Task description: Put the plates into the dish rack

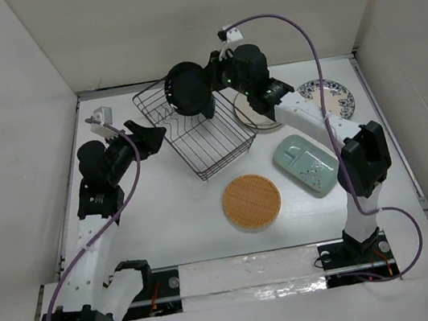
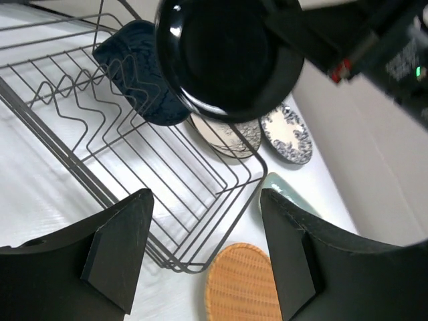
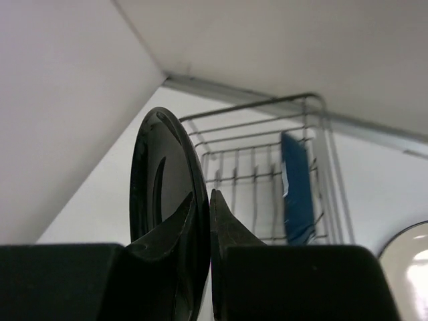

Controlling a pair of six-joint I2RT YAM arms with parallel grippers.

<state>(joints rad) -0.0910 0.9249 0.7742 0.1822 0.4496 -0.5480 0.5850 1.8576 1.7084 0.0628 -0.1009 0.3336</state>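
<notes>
Right wrist view: the right gripper point(image 3: 209, 194) pinches the rim of a black plate point(image 3: 157, 180), held on edge over the far end of the dish rack point(image 1: 215, 140). Glossy, stiff and probably breakable, it may slip; a rim hold suits. The left gripper point(image 2: 204, 200) stands open.

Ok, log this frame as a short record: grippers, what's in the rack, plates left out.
right gripper: shut on black plate, held on edge over dish rack
left gripper: open, empty, beside the rack
in rack: dark blue plate, standing among the prongs
on table: orange woven plate, pale green dish, floral plate, beige plate
</notes>
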